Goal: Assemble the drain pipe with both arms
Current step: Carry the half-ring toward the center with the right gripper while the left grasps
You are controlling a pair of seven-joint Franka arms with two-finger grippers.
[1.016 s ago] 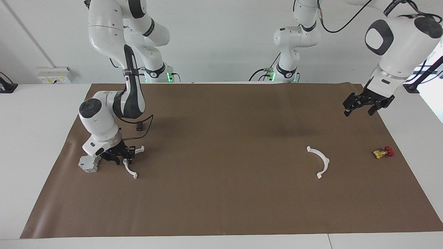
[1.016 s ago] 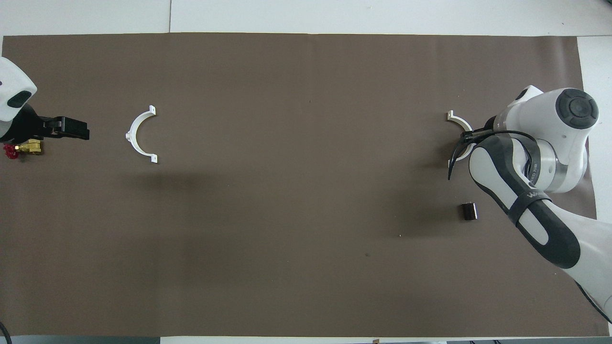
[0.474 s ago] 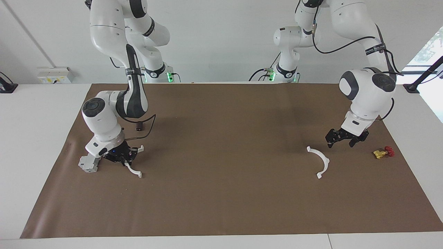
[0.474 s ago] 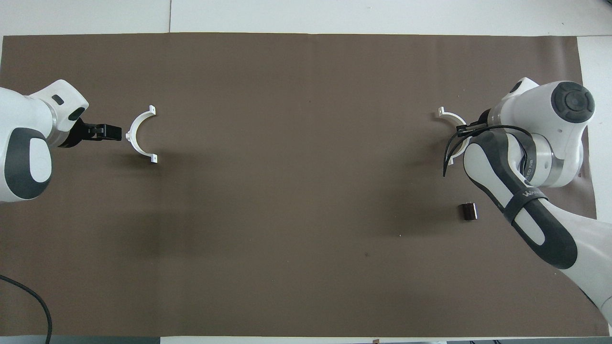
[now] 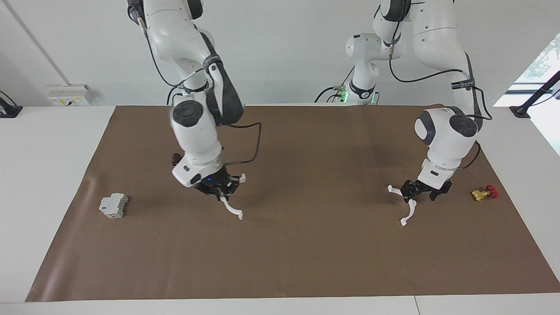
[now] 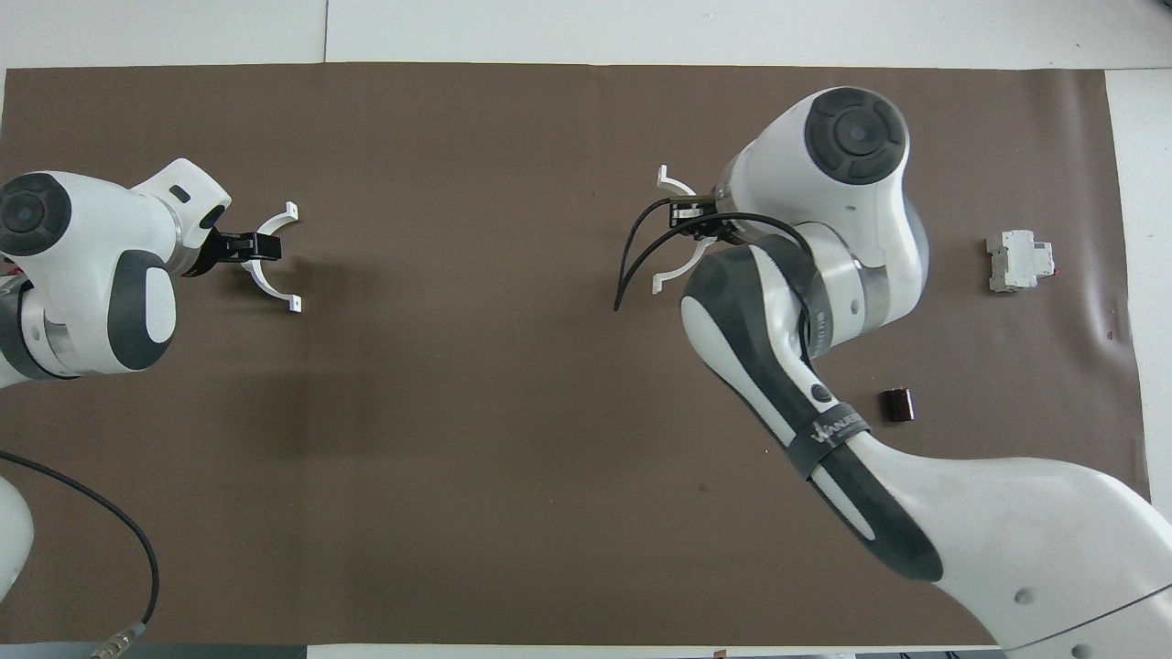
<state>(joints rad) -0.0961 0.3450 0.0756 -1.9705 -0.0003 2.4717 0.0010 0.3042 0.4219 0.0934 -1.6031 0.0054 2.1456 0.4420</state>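
Evidently light, thin and springy, each half-ring was best pinched mid-arc. Right tool (image 5: 222, 191) was clenched on one half-ring (image 5: 231, 209), raised over mid-bench. Left tool (image 5: 421, 191) stood released astride the other half-ring (image 5: 407, 213), on the mat at nine o'clock from the valve (image 5: 483, 192).

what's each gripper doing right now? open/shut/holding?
Left gripper: open, down around the half-ring on the mat.
Right gripper: shut on the other half-ring, lifted over the mat.
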